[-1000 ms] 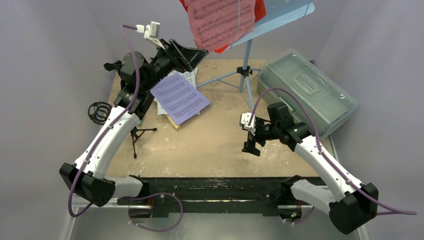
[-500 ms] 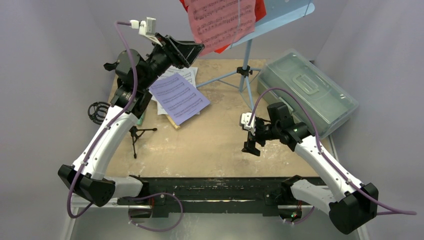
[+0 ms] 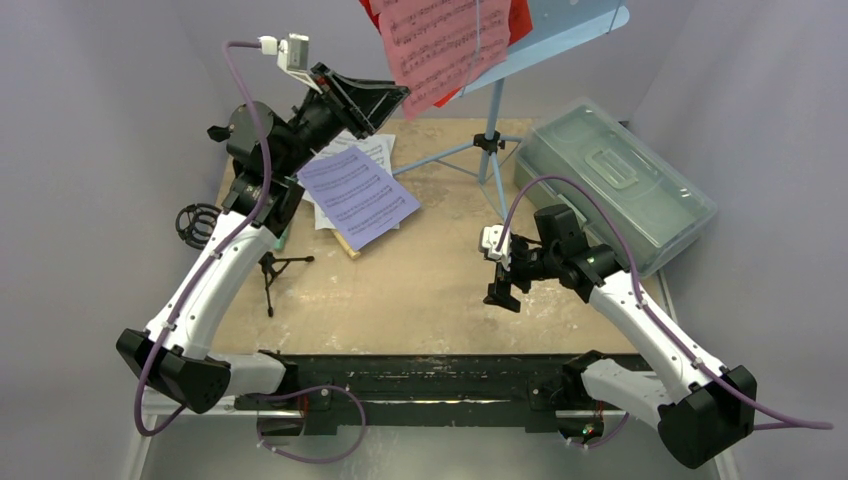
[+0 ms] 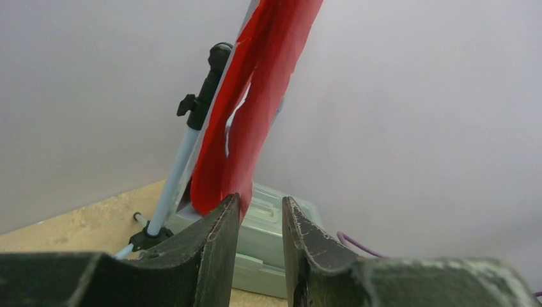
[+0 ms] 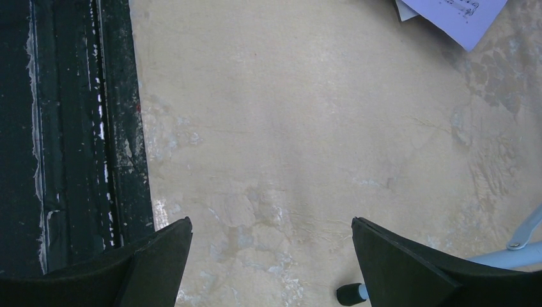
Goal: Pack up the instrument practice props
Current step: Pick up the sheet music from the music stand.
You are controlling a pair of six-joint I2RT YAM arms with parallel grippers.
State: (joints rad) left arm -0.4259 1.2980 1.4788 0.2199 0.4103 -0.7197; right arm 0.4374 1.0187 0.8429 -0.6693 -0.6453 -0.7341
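Soft, even, bright light; faint shadows; sharp overhead view, slightly blurred wrist foregrounds.

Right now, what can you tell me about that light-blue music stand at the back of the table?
The music stand is light blue, apparently metal, upright near the far edge of the table on three splayed legs joined at a black collar. Its slim pole carries a tilted desk, partly out of frame, holding a pink sheet over a red sheet. The left gripper is by the sheets' lower edge; whether it touches is unclear.
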